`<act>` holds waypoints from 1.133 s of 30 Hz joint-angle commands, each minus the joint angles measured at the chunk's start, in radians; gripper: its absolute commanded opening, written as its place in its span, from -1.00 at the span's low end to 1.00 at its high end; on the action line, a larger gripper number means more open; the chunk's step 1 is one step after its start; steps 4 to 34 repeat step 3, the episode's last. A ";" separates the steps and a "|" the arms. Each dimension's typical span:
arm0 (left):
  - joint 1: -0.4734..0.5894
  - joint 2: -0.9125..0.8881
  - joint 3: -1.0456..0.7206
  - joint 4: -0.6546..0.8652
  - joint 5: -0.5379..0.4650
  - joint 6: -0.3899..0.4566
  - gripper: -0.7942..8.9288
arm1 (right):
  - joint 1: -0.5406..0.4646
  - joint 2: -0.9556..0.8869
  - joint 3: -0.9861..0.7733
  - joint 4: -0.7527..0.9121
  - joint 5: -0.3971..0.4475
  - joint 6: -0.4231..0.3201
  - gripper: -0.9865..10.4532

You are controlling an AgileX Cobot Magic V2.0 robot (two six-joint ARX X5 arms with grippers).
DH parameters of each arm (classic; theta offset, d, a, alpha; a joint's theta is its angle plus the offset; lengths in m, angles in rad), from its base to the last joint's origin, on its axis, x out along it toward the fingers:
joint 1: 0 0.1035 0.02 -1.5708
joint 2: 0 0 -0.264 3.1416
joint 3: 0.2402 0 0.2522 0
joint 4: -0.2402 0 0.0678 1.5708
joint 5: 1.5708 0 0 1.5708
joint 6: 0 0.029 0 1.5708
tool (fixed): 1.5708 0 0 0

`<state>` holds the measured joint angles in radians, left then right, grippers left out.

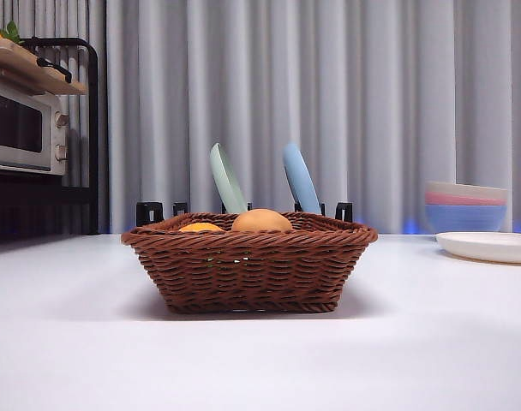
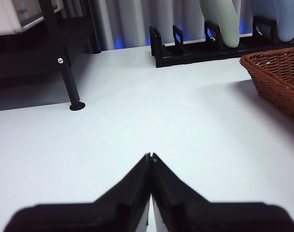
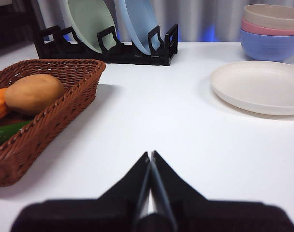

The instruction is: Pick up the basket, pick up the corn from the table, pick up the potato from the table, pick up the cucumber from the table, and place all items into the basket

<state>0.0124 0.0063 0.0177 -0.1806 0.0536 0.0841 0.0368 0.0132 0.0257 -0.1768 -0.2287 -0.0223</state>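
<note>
The basket (image 1: 248, 261) at frame centre holds potato (image 1: 261, 221), corn (image 1: 200, 228) and cucumber (image 3: 7, 133); left tool (image 2: 150, 157) and right tool (image 3: 150, 155) both closed, empty.

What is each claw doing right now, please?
Left claw: closed, holding nothing, above the table beside the basket.
Right claw: closed, holding nothing, above the table on the basket's other side.

Left claw (image 2: 151, 155) and right claw (image 3: 150, 153) both closed, empty.
</note>
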 commanded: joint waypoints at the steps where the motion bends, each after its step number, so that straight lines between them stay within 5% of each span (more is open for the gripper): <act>1: 0.002 -0.002 -0.014 0.002 0.000 -0.006 -0.84 | -0.002 0.000 -0.017 0.004 -0.001 0.006 -0.86; 34: 0.002 -0.002 -0.014 0.002 0.000 -0.006 -0.84 | -0.002 0.000 -0.017 0.005 -0.001 0.006 -0.86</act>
